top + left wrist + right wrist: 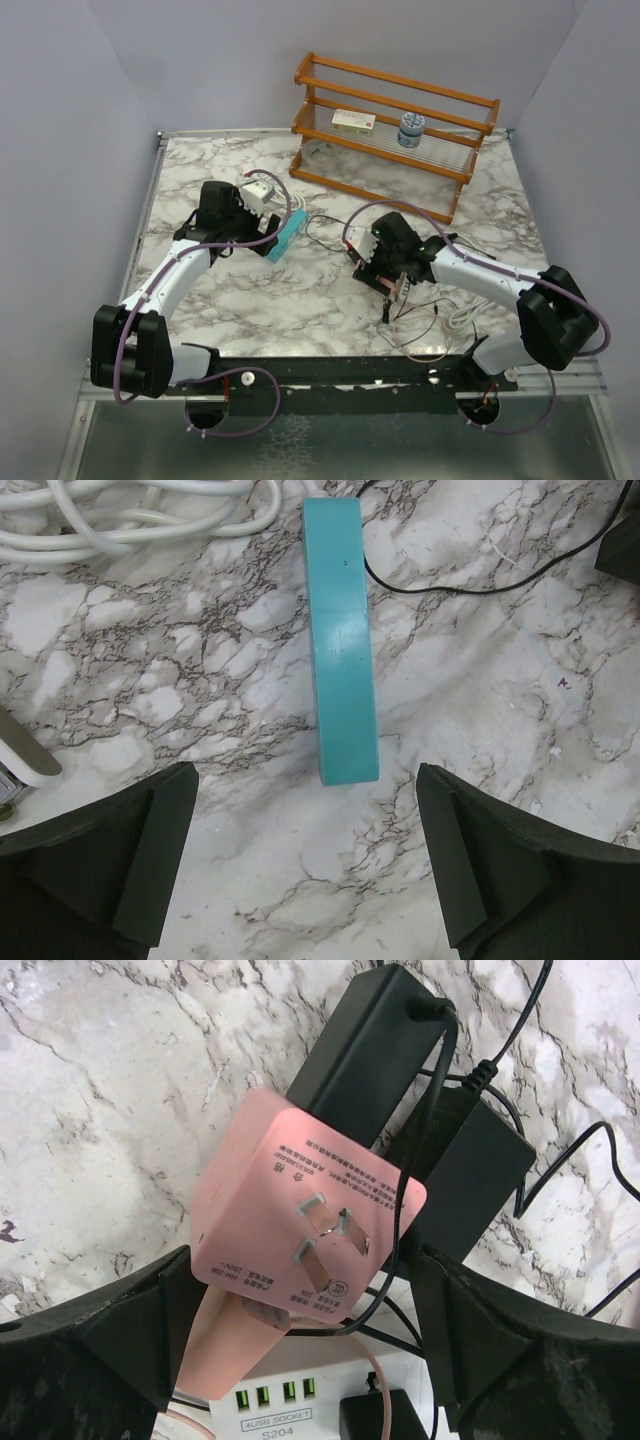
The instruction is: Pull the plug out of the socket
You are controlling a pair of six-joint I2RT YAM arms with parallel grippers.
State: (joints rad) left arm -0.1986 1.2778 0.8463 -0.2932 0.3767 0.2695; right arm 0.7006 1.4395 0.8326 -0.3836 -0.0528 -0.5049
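Note:
A pink plug point(262, 1195) sits between my right gripper's point(303, 1260) fingers point(150, 1330). Its three metal prongs face the camera and are bare. A pink cord runs down from it. Just below it lies the white socket strip point(285, 1410), marked 4USB SOCKET, with a black plug point(385, 1418) still in it. In the top view my right gripper point(385, 275) is at the table's middle, with the pink plug point(397, 288) under it. My left gripper point(305, 780) is open and empty over bare marble. It also shows in the top view point(248, 232).
A teal block point(342, 640) lies just ahead of my left gripper, with white cable point(130, 520) beyond it. Two black adapters point(365, 1055) with thin black wires lie beside the pink plug. A wooden rack point(395, 130) holding a box and a can stands at the back.

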